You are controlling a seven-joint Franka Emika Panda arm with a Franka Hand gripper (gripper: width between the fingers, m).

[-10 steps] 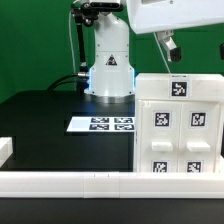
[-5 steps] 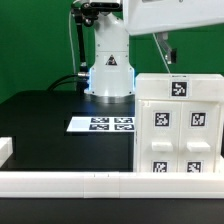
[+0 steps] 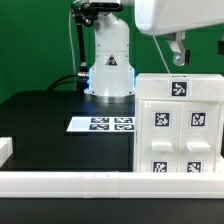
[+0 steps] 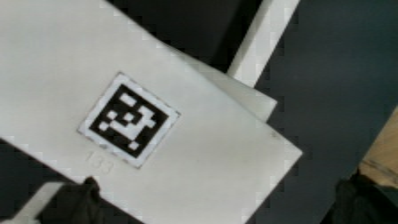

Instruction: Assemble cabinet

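The cabinet is a large white boxy body standing at the exterior view's right, its face carrying several black-and-white tags. My gripper hangs just above its top edge, apart from it. In the wrist view the cabinet's white surface with one tag fills the frame below my gripper. The two dark fingertips stand wide apart at the frame's corners with nothing held between them. The gripper is open and empty.
The marker board lies flat on the black table in front of the robot base. A long white rail runs along the front edge. A small white block sits at the exterior view's far left.
The gripper has stayed almost in place over the cabinet's top. The cabinet and the marker board have not moved.
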